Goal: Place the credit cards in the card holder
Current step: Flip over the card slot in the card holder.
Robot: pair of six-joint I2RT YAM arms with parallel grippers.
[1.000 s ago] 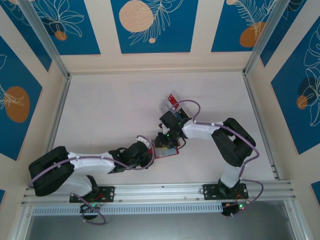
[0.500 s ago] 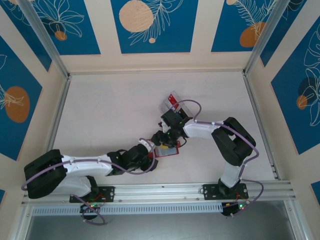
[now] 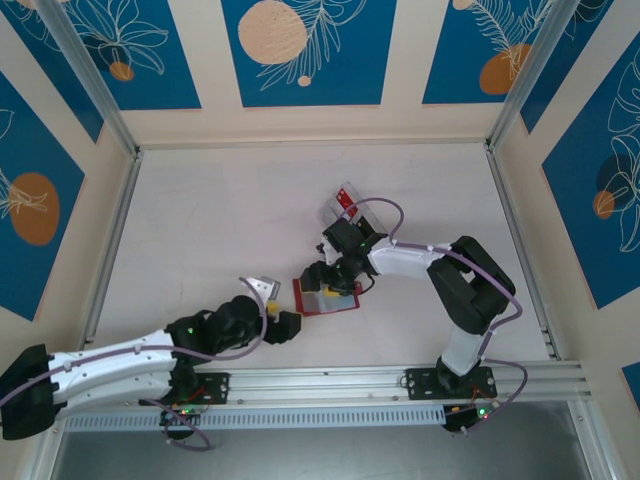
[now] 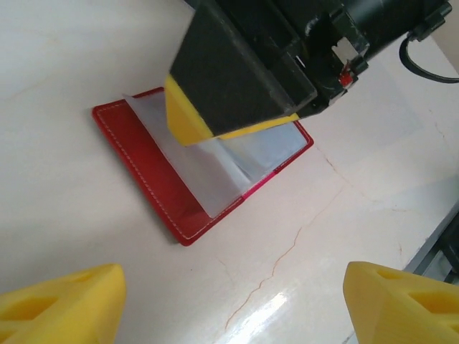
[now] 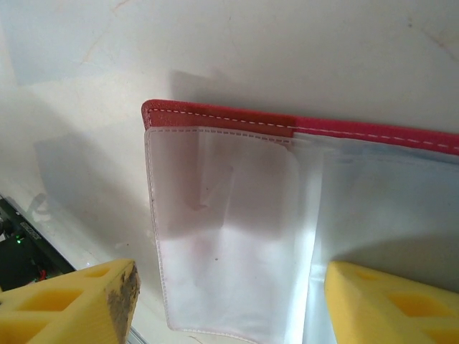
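The card holder (image 3: 308, 298) lies open and flat on the table, dark red with clear sleeves (image 5: 229, 236) inside. My right gripper (image 3: 331, 284) hovers low over it, open; its fingers (image 5: 72, 301) straddle one clear sleeve without gripping it. My left gripper (image 3: 275, 306) sits just left of the holder, open, with bare table between its fingertips (image 4: 57, 308). In the left wrist view the holder (image 4: 140, 154) lies ahead under the right gripper's yellow finger (image 4: 190, 118). A red credit card (image 3: 347, 199) stands in a clear tray behind the right arm. I cannot tell whether a card sits in the sleeves.
The clear plastic tray (image 3: 335, 207) stands just behind the right wrist, partly hidden by it. A thin crack (image 4: 287, 251) runs across the tabletop near the holder. Metal rails edge the table on both sides and along the front (image 3: 320, 380).
Both grippers have opened. My left arm has pulled back to the left, away from the card holder, which now lies open on the table. The right gripper stays over it.
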